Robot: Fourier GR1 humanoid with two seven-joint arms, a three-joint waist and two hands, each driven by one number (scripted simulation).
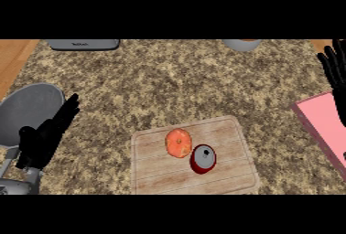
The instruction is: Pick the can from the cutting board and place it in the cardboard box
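The cutting board [223, 178] lies on the speckled stone counter [169, 82], and the can [202, 159] is on it, near the board's middle, red-walled with a grey top that faces the view. An orange fruit [178, 143] sits on the board too, touching the can on its upper left. Well to the left of the board is the left hand [47, 137], fingers straight and close together, holding nothing; it overlaps the lower edge of a grey round plate [30, 105]. Off to the right of the board a pink box [327, 123] runs out of view. The right hand [336, 68] shows above it, fingers straight, pointing up and empty. Beyond the board's far side stand a grey appliance [84, 44] and a grey cup [241, 45].
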